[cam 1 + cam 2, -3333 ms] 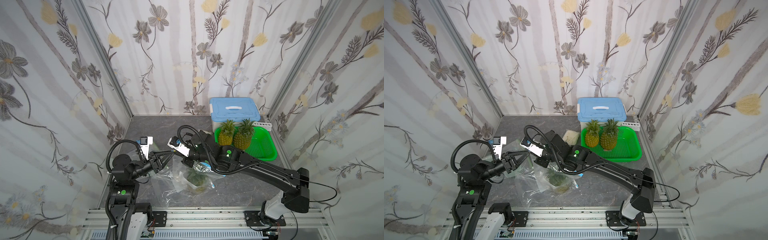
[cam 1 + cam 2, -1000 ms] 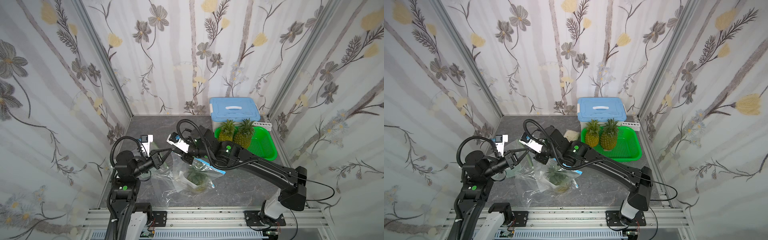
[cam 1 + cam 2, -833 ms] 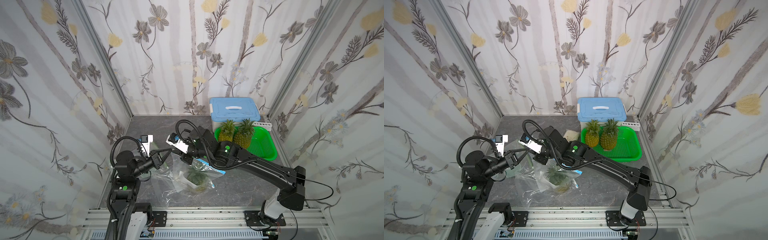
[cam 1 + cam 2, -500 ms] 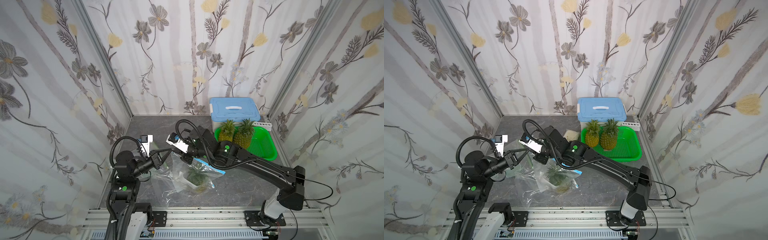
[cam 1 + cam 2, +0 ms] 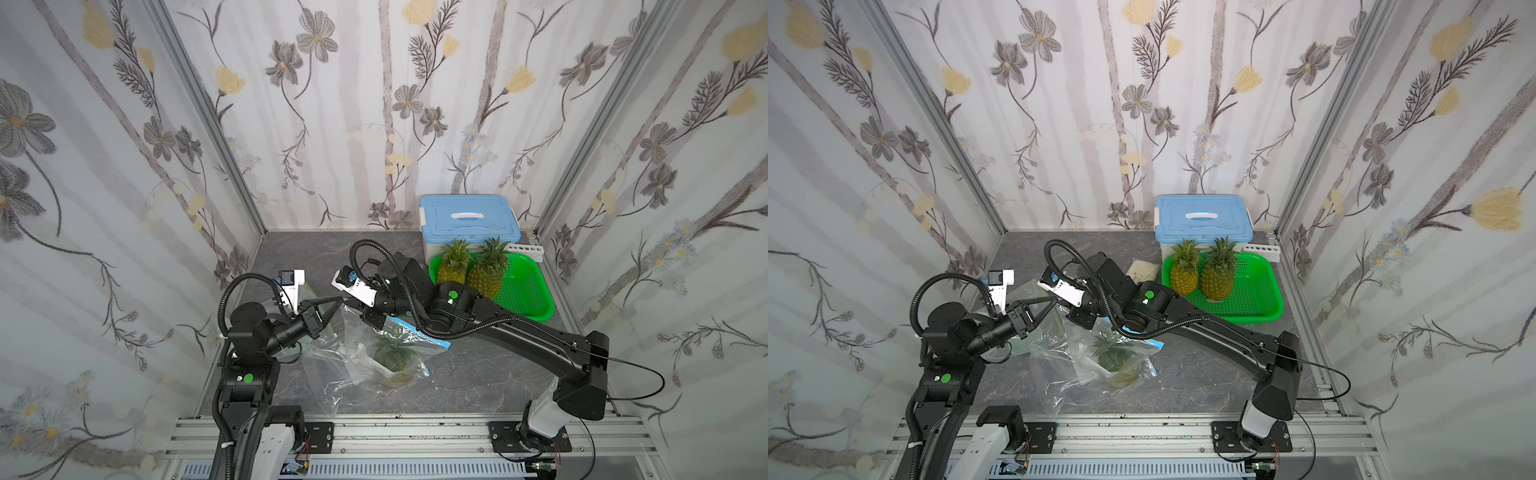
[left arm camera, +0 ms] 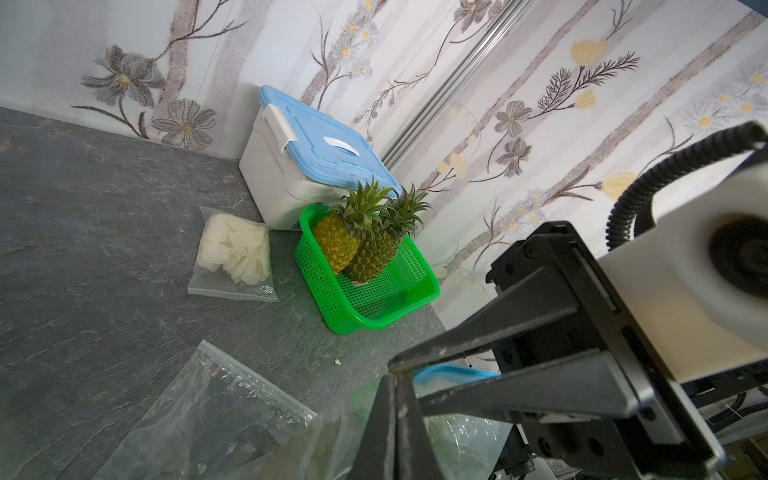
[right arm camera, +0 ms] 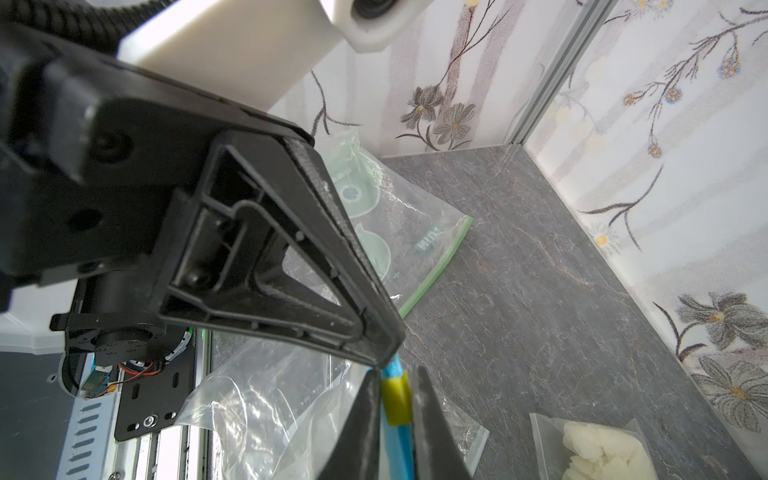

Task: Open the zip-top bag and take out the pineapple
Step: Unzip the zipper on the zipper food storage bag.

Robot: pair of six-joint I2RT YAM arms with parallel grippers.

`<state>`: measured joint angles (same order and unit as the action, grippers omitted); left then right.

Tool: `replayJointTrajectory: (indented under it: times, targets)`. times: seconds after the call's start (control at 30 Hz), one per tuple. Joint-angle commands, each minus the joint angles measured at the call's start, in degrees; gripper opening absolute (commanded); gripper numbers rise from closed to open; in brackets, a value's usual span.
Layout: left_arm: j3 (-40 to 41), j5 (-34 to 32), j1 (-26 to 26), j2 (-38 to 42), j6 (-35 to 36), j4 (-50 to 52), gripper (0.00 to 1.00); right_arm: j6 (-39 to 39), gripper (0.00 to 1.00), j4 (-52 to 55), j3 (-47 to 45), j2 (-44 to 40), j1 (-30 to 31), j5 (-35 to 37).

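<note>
The clear zip-top bag (image 5: 353,357) sits front centre, its blue zip strip (image 5: 419,334) held up off the table. The pineapple (image 5: 392,355) lies inside it, leaves up, seen in both top views (image 5: 1117,353). My left gripper (image 5: 340,298) is shut on the bag's top corner (image 6: 395,376). Right beside it, my right gripper (image 5: 348,305) is shut on the yellow slider (image 7: 397,399) at the end of the zip strip. The two grippers' tips almost touch (image 7: 395,374).
A green basket (image 5: 536,299) with two more pineapples stands at the right, a blue-lidded box (image 5: 469,216) behind it. A small bag of white pieces (image 5: 1144,270) and empty plastic bags (image 7: 415,232) lie on the grey table. Walls close in on three sides.
Since the earliest frame the zip end of the bag has stayed at about the same height and place. Over the last second both arms hold almost still.
</note>
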<state>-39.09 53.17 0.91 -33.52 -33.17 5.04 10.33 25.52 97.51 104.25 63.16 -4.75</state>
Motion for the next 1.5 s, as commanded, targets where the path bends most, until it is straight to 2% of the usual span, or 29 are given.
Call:
replayJointTrajectory:
  times: [0.0,0.23,0.67,1.1,1.37,1.47]
  targets:
    - [-0.6,0.0,0.1,0.3,0.8,-1.4,0.00,-0.4,0.09,-0.4,-0.1,-0.2,0.0,-0.5]
    - [-0.9,-0.7,0.1,0.6,0.9,-1.4,0.00,-0.7,0.03,-0.1,-2.0,-2.4,0.1,0.4]
    - [-2.4,-3.9,0.1,-0.8,2.4,-1.2,0.00,-2.8,0.02,3.0,-8.9,-11.3,0.2,2.3]
    - [-4.9,-11.5,0.0,-3.5,7.0,0.7,0.00,-12.7,0.04,5.3,-28.0,-33.2,1.9,5.9]
    - [-4.0,-19.2,-0.1,-3.6,7.3,0.3,0.00,-17.6,0.04,7.6,-32.4,-38.9,4.4,7.6]
    - [-3.3,-20.2,-0.1,-3.8,6.4,-1.8,0.00,-18.9,0.04,9.1,-32.7,-40.5,5.3,8.2]
